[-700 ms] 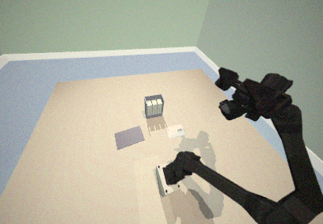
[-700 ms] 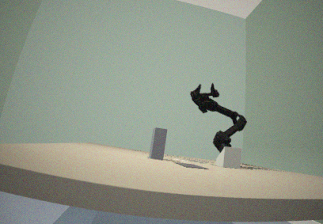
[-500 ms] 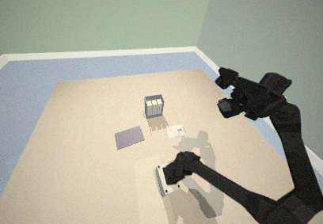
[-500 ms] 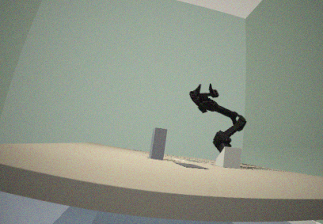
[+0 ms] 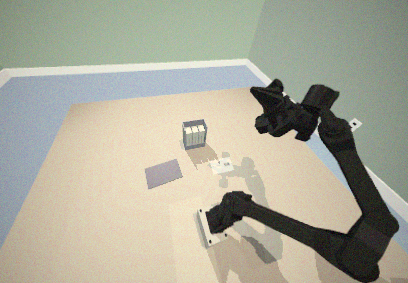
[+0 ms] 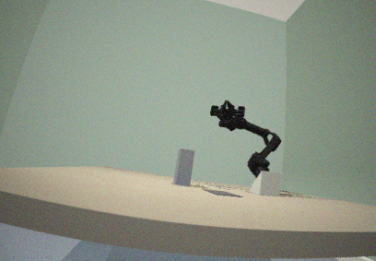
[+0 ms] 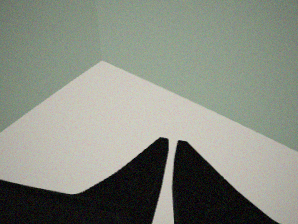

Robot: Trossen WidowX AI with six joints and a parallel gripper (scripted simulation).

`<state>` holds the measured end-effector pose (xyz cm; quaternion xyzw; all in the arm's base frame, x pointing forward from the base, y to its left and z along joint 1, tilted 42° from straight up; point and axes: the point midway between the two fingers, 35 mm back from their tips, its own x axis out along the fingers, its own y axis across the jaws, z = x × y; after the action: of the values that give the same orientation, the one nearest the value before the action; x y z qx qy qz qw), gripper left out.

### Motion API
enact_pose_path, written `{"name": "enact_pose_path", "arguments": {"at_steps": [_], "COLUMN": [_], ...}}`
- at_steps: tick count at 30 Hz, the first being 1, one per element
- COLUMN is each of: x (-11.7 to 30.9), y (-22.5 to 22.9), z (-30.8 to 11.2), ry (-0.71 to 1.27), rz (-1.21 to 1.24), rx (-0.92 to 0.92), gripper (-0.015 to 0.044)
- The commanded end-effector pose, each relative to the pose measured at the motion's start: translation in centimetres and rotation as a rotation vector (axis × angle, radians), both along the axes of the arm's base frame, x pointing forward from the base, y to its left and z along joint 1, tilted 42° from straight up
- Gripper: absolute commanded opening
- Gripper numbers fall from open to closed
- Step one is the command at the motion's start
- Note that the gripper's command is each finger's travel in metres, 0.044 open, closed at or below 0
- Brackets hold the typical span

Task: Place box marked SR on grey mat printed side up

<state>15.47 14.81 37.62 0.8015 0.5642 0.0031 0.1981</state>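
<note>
Claw point(image 5: 254, 90) point(image 6: 226, 102) point(image 7: 170, 148) matte black, fingers tapered, tips nearly together, nothing between; raised high above tan, fine-grained table point(image 5: 110, 142) point(image 6: 115, 205); three pale, slim oblong boxes point(image 5: 194, 136) upright side by side in grey straight-walled bin point(image 5: 194, 146) point(image 6: 184, 168); reach codes unreadable; flat grey rectangular mat point(image 5: 163, 174) point(image 6: 223, 193) near bin.

We count one table point(image 5: 110, 142) point(image 6: 138, 214), and on it one bin point(image 5: 194, 123) point(image 6: 184, 168) with three boxes point(image 5: 195, 136) in it. We find one mat point(image 5: 163, 174) point(image 6: 223, 193) and one flat white piece point(image 5: 217, 168) lying on the table. We see one arm point(image 5: 357, 177) point(image 6: 253, 128) on one white base point(image 5: 204, 233) point(image 6: 271, 184). We make it one gripper point(image 5: 255, 90) point(image 6: 227, 102) point(image 7: 170, 148), with two fingers. We also count one small white plate point(image 5: 355, 123) beside the arm, though we cannot tell what it is.
</note>
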Motion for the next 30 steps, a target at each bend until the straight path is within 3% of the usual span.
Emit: {"name": "enact_pose_path", "arguments": {"at_steps": [1,30], "x": [2.4,13.0], "y": [-0.1,-1.2], "z": [-1.7,-11.7], "ry": [-0.091,-0.654], "rz": [-0.034,-0.006], "rx": [-0.104,-0.94], "gripper": [0.0,0.0]}}
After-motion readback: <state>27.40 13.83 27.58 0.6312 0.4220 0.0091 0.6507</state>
